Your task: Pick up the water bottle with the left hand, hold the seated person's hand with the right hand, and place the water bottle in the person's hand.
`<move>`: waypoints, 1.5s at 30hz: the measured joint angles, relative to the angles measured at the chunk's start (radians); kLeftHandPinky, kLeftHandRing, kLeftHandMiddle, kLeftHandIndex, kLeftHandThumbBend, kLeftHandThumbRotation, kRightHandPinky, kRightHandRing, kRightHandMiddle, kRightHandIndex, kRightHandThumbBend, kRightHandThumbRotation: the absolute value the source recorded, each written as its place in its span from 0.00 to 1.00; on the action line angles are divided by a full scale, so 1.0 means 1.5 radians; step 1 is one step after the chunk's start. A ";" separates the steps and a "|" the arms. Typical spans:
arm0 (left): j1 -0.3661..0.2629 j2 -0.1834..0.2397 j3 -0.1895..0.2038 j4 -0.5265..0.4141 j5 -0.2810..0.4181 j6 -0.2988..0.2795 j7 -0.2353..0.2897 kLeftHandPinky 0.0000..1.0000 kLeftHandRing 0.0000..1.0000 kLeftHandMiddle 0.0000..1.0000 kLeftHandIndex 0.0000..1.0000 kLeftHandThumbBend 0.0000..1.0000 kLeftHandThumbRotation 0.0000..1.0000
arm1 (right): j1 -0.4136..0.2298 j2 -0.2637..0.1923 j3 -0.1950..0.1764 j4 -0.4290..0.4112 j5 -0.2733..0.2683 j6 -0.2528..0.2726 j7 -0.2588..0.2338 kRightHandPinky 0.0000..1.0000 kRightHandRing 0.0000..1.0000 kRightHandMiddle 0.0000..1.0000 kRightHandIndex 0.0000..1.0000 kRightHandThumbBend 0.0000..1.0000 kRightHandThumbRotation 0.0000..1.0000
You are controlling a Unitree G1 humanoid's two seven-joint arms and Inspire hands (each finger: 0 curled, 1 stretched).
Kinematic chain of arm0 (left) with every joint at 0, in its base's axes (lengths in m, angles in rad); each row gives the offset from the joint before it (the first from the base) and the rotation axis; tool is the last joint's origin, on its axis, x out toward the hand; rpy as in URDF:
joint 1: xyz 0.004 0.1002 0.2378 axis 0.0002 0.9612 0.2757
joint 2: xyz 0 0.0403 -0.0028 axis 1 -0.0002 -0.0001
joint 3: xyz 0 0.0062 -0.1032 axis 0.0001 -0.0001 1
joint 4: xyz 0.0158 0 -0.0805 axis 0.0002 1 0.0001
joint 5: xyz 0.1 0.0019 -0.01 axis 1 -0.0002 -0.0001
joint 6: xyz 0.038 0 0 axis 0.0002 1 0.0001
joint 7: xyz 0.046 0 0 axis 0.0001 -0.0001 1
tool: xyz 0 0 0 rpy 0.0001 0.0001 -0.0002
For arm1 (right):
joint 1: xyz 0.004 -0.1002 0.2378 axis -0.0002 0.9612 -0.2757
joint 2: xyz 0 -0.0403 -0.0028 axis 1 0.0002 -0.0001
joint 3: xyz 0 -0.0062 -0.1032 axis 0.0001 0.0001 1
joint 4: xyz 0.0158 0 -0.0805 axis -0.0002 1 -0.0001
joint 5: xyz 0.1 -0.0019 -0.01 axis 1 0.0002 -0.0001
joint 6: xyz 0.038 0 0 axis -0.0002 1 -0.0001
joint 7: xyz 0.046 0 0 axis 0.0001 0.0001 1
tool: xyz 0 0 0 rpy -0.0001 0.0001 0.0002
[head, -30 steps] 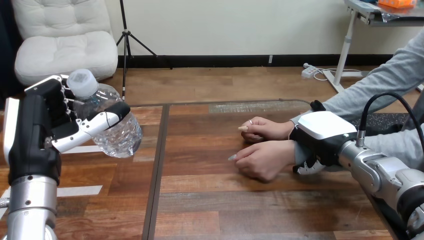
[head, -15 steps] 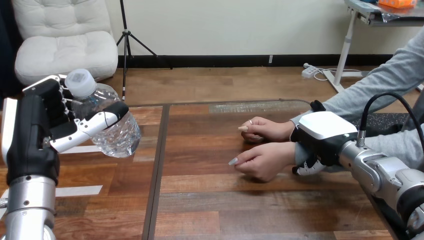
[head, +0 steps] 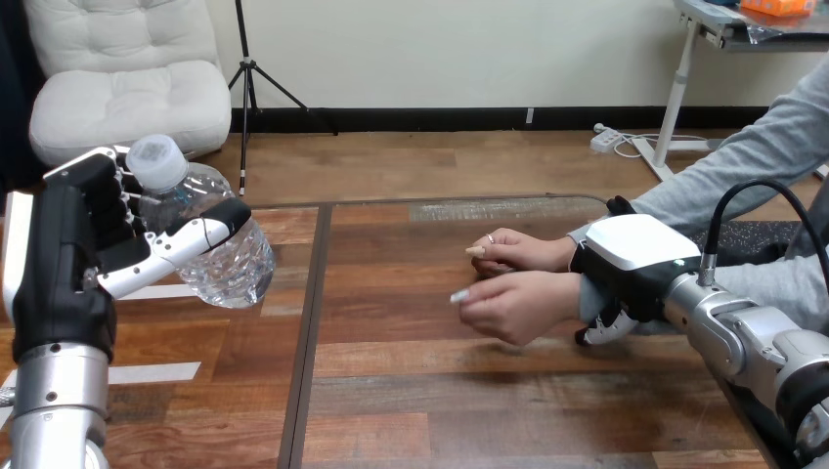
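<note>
- Two risks face you here. The water bottle (head: 220, 256), clear and crinkled, hangs high at the frame's left, well apart from the person's lower hand (head: 513, 306) at centre right. The long carry across the table (head: 420, 410) gives it room to slip.
- The bottle is tilted, its cap (head: 156, 161) toward the upper left. Its thin wall probably gives under pressure, so a loosened squeeze could let it slide out base first.
- The person's lower hand is knuckles-up, fingers loosely curled. Unless that palm turns open, you have nowhere to set the bottle, and it could roll onto the table.
- The person's upper hand (head: 518, 252) rests just behind, near enough to be bumped on the approach.
- Your left hand (head: 68, 264) grasps the bottle. The thumb (head: 191, 237) crosses its front and the fingers (head: 125, 200) wrap behind, just below the cap.
- Your right hand (head: 635, 259) covers the person's wrist at the frame's right, fingertips (head: 598, 332) curled under it, gripping. Too hard a pull there could drag the arm off line.
</note>
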 measured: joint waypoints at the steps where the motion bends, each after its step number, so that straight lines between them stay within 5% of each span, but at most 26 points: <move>1: 0.000 0.000 0.000 0.000 0.000 0.000 0.000 0.28 0.34 0.39 0.40 0.70 0.00 | 0.000 0.000 0.000 0.000 0.000 0.000 0.000 0.12 0.18 0.25 0.29 0.66 0.03; 45: 0.000 -0.002 0.000 0.000 0.000 -0.002 0.000 0.28 0.34 0.39 0.40 0.69 0.00 | 0.000 -0.002 -0.008 0.000 0.041 0.003 0.011 0.15 0.20 0.27 0.30 0.63 0.00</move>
